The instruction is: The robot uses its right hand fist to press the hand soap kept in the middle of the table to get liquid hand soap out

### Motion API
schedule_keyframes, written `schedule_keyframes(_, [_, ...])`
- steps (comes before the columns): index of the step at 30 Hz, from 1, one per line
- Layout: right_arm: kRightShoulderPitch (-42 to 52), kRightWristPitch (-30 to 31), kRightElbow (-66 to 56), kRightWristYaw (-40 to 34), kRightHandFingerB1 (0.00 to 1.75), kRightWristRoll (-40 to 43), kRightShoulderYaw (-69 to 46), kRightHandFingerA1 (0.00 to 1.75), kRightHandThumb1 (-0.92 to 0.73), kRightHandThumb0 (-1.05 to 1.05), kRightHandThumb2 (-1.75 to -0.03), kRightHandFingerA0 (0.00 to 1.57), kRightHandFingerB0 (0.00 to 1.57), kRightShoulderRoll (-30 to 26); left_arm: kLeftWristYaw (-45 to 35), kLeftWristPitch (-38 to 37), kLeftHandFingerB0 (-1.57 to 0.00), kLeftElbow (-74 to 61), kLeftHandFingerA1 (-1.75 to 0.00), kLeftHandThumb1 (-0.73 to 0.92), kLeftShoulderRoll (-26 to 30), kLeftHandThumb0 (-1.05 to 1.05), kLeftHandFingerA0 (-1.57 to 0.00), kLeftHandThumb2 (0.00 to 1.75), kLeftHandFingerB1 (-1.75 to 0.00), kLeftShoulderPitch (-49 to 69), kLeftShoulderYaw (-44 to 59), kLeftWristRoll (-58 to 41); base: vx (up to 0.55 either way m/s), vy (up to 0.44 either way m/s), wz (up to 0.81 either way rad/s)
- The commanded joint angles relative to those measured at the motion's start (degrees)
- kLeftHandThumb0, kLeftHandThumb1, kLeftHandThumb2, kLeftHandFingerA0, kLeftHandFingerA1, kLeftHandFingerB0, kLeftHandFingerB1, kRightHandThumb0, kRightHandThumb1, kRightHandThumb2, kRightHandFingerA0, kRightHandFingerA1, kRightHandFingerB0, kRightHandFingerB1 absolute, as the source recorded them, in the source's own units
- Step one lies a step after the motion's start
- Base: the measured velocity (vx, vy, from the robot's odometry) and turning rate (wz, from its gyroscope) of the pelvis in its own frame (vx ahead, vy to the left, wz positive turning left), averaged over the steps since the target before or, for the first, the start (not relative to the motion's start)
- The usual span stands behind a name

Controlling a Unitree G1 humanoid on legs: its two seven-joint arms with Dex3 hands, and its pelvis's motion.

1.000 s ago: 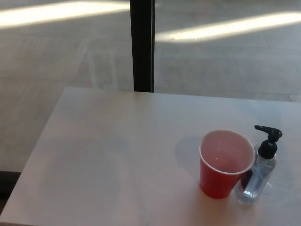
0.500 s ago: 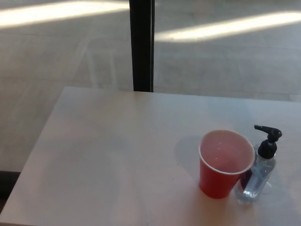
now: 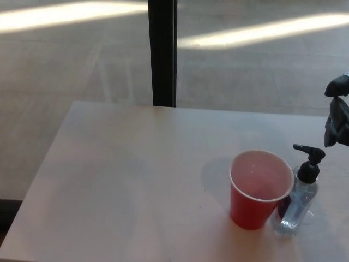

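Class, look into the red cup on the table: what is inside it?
The red cup shows only its pale inner wall; no contents visible. Its near rim hides the bottom, so that part cannot be seen. The soap bottle stands beside it, outside.

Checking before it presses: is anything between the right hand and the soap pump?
Nothing visible. The right hand is above and right of the soap bottle's pump with open air between; the red cup stands on the bottle's other side.

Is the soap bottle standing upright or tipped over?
Upright. The clear soap bottle stands on its base on the table, black pump head on top, right beside the red cup.
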Motion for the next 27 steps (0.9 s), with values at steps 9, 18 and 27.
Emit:
schedule_keyframes(9, [2.5,1.4,-6.9,1.5,1.63,-0.6,0.4,1.75,-0.54,-0.16,-1.30,0.98,0.69,0.8,0.2,0.7,-0.26,0.3,-0.93,0.91,1.1,-0.52,-0.45,1.30,-0.79,0.9,-0.1,-1.4,0.00,0.000,0.00])
schedule_keyframes(18, [4.7,2.7,-7.7,1.8,1.67,-0.6,0.2,1.75,-0.57,-0.13,-1.29,0.96,0.64,1.1,0.0,0.0,-0.26,0.8,-0.95,0.91,1.3,-0.52,-0.47,1.30,-0.78,1.2,-0.7,-1.2,0.00,0.000,0.00])
schedule_keyframes(27, [6.9,1.6,-5.6,2.3,1.68,-1.8,1.6,1.75,-0.58,-0.12,-1.23,0.96,0.67,3.1,-0.4,-0.1,-0.22,-0.2,-0.94,0.90,1.0,-0.52,-0.47,1.31,-0.76,1.8,-0.8,-1.5,0.00,0.000,0.00])
